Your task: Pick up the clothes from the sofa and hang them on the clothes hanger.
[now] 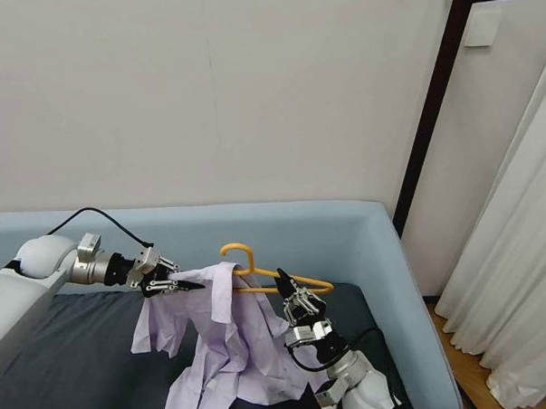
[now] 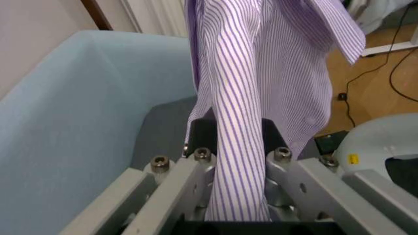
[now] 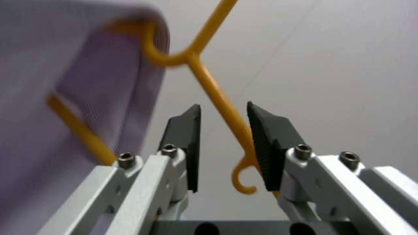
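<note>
Hanger (image 1: pixel 254 270) is up in the air above the sofa (image 1: pixel 365 228) seat, hook on top. Striped shirt (image 1: pixel 229 338) drapes over the hanger's left side and hangs below it, with the hem bunched on the cushion. Left gripper (image 1: pixel 188 284) sits just left of the hanger, jaws pinched tight on a fold of shirt that runs straight between them. It is likely tensioning the cloth sideways so the shoulder seats on the hanger. Right gripper (image 1: pixel 297 298) is under the hanger's right side, jaws narrow around the bare wire, one pad touching it and a gap at the other. It looks to be opening to let go of the hanger. Hanger's right side is bare, so judged roughly half done: one shoulder on, the other not yet.
</note>
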### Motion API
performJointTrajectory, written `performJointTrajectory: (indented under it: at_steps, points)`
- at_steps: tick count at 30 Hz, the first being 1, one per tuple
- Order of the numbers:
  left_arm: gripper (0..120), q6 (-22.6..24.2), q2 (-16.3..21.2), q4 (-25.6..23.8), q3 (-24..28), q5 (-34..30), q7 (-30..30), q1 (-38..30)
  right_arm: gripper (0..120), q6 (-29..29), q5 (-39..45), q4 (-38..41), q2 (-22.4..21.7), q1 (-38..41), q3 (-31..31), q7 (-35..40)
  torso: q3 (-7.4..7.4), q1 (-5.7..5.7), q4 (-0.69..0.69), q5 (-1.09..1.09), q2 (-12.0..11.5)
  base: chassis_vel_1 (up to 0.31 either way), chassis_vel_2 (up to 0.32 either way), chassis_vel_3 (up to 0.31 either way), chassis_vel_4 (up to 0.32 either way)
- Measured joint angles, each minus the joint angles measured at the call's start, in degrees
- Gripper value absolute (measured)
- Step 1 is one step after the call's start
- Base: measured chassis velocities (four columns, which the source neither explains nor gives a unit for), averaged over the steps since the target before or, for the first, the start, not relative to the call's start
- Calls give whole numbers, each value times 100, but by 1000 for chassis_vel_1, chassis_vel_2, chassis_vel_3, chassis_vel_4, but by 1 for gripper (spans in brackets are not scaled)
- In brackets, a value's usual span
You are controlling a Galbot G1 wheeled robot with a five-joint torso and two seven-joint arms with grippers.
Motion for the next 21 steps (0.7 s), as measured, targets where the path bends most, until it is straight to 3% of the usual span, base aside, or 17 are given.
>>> performJointTrajectory:
  at_steps: [1,4,5,8,9,11,13,14,18,21]
  points:
    - [7,0,0,0,0,0,0,0,31,0,0,0,0,0,0,0,0,0,0,0,0,0,0,0,0]
    - [7,-67,-54,130,-28,27,0,-64,46,545,1640,80,-50,-81,-150,-936,0,0,0,-1,1,0,0,0,0]
    - [7,-67,-54,130,-28,27,0,-64,46,545,1640,80,-50,-81,-150,-936,0,0,0,-1,1,0,0,0,0]
    - [7,-87,-27,140,-59,23,4,-132,61,704,3500,-316,-96,-108,-363,-1996,0,0,-1,0,1,0,0,0,0]
    - [7,-87,-27,140,-59,23,4,-132,61,704,3500,-316,-96,-108,-363,-1996,0,0,-1,0,1,0,0,0,0]
    - [6,-102,24,124,-71,14,6,-149,70,529,4844,-580,-54,-101,-458,-2626,0,0,-1,-1,1,0,0,0,0]
    - [1,-127,60,107,-99,-5,6,-149,79,-30,6419,-730,38,-59,-529,-3092,0,0,1,-1,1,0,0,0,0]
    - [1,-127,60,107,-99,-5,6,-149,79,-30,6419,-730,38,-59,-529,-3092,0,0,1,-1,1,0,0,0,0]
    - [1,-184,97,66,-171,-2,-6,-60,97,-585,8519,-974,258,24,-401,-3756,0,0,1,-1,1,0,0,0,0]
    - [1,-203,121,55,-220,3,-6,-1,100,-655,8975,-1005,286,29,-346,-4022,0,0,0,0,1,0,0,0,0]
